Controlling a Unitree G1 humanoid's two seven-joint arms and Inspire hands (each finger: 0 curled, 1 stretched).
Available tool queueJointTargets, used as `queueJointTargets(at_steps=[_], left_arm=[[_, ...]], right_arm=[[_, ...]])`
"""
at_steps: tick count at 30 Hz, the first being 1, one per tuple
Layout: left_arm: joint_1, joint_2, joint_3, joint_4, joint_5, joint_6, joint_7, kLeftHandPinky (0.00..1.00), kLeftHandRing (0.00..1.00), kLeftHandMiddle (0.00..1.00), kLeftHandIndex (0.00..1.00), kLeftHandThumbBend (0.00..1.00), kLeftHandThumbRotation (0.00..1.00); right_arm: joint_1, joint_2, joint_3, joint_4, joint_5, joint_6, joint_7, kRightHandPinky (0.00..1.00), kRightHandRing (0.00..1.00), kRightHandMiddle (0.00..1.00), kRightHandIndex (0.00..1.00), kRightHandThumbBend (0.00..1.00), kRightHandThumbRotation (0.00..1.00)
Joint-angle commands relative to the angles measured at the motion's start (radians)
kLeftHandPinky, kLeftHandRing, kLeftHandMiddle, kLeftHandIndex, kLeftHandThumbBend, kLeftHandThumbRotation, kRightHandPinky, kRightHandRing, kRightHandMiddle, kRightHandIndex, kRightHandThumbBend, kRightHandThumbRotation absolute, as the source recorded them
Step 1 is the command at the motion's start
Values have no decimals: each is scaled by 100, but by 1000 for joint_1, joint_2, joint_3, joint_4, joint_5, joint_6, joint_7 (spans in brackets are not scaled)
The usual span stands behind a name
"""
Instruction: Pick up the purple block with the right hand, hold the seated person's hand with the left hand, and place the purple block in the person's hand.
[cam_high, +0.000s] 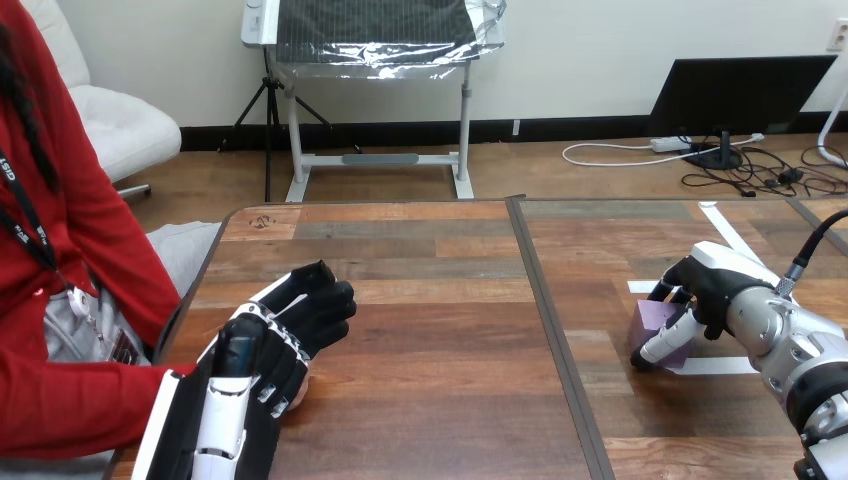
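Where the right hand is: fingers curled round the purple block, which sits on the table beneath its palm, not yet lifted.
Left hand: over the person's hand; hold cannot be told.
Left to do: lift, carry, place.

Block on table at right, within right hand, left hand far left
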Motion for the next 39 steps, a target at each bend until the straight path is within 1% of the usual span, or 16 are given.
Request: queueJointTargets(at_steps=[1, 4, 7, 10, 14, 17, 22, 24, 32, 39], left_arm=[[-33, -21, 3, -22, -11, -5, -6, 81, 79, 76, 76, 44, 89], [-36, -22, 5, -18, -6, -12, -6, 81, 79, 76, 76, 44, 89], [-35, -25, 6, -19, -2, -10, 1, 80, 78, 76, 76, 44, 89], [-38, -22, 5, -17, -15, -11, -9, 80, 78, 76, 76, 43, 89], [-39, -23, 8, -17, -12, -11, -7, 79, 79, 76, 76, 43, 89], [-39, -23, 8, -16, -16, -11, -8, 79, 79, 76, 76, 43, 89], [-40, -23, 11, -17, -15, -7, -7, 79, 79, 76, 76, 43, 90], [-41, -23, 11, -16, -17, -10, -10, 79, 79, 76, 76, 42, 90], [-44, -26, 11, -14, -14, -15, -12, 78, 79, 76, 76, 41, 90], [-46, -26, 11, -12, -25, -14, -16, 78, 79, 76, 76, 41, 89]], right_arm=[[-28, 13, -11, -14, 14, -7, -20, 58, 63, 67, 65, 83, 0], [-27, 11, -11, -14, 14, -17, -22, 57, 62, 66, 65, 82, 0], [-29, 11, -4, -14, 6, -12, -27, 57, 62, 66, 64, 81, 0], [-27, 9, -4, -13, 5, -20, -32, 57, 61, 65, 63, 79, 0], [-29, 11, -14, -15, 14, -19, -38, 55, 59, 63, 61, 76, 0], [-30, 11, -20, -15, 21, -18, -42, 52, 56, 60, 58, 76, 0], [-28, 11, -29, -15, 29, -26, -51, 49, 54, 57, 55, 77, 0], [-30, 9, -24, -15, 26, -29, -47, 49, 53, 57, 55, 77, 0], [-29, 4, -17, -16, 26, -41, -53, 46, 51, 54, 53, 79, 0], [-32, 4, -20, -15, 30, -30, -51, 44, 49, 54, 53, 79, 0]])
